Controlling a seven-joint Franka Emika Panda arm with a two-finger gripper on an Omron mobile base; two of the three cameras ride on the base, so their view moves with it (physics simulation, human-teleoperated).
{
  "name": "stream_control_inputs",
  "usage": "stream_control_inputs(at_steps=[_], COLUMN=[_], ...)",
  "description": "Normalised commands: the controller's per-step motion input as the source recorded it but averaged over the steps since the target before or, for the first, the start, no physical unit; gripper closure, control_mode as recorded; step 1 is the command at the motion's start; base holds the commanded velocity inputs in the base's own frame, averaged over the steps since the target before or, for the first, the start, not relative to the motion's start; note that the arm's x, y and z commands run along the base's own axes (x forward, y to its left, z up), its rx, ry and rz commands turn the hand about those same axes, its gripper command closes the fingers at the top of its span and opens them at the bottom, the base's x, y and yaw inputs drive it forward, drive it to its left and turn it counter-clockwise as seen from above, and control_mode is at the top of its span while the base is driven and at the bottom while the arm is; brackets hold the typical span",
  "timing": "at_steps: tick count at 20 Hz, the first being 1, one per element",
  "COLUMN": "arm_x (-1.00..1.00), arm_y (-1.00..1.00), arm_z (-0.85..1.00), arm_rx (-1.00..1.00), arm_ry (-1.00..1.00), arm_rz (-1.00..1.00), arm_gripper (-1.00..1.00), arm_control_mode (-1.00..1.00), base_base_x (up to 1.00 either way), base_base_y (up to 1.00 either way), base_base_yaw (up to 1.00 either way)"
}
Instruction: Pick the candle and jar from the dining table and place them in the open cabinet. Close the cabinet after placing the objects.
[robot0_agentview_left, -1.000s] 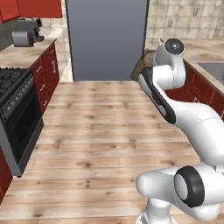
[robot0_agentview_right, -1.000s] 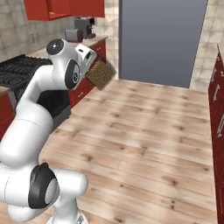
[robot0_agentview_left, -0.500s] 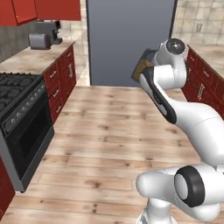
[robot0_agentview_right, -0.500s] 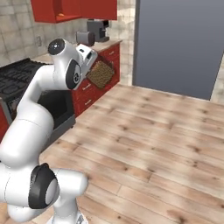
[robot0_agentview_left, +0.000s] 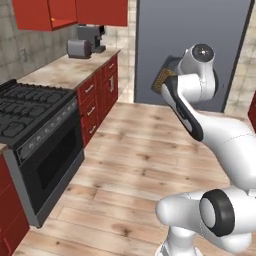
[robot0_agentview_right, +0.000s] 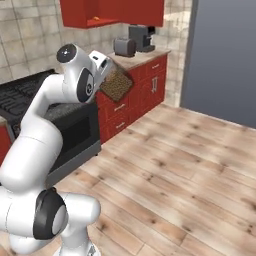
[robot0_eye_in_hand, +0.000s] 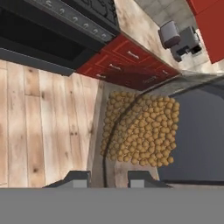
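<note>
Glass jar (robot0_eye_in_hand: 139, 131) of tan grains sits clenched in the jaws above the wooden floor (robot0_eye_in_hand: 43, 127).

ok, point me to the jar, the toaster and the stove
jar (robot0_eye_in_hand: 140, 131), hand view, on the tan grains behind the glass.
toaster (robot0_agentview_left: 78, 48), left base view, on its silver side.
stove (robot0_agentview_left: 25, 107), left base view, on the black burner top.

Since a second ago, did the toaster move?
No. The toaster sits beside the coffee machine on the counter as before; the camera moved.
</note>
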Motion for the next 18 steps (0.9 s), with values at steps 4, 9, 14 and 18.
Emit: stream_control_inputs(at_steps=[4,9,14,18], arm_x=[0.0,0.0,0.0,0.0], arm_y=[0.0,0.0,0.0,0.0], arm_z=[0.0,0.0,0.0,0.0], arm_rx=[0.0,0.0,0.0,0.0], arm_ry=[0.0,0.0,0.0,0.0], arm_rz=[0.0,0.0,0.0,0.0], arm_gripper=[1.0,1.0,1.0,1.0], arm_control_mode=[1.0,1.0,1.0,1.0], base_base_x=[0.82,0.8,0.81,0.76], base_base_y=[0.05,0.01,0.0,0.0], base_base_yaw=[0.37,0.37,0.36,0.32])
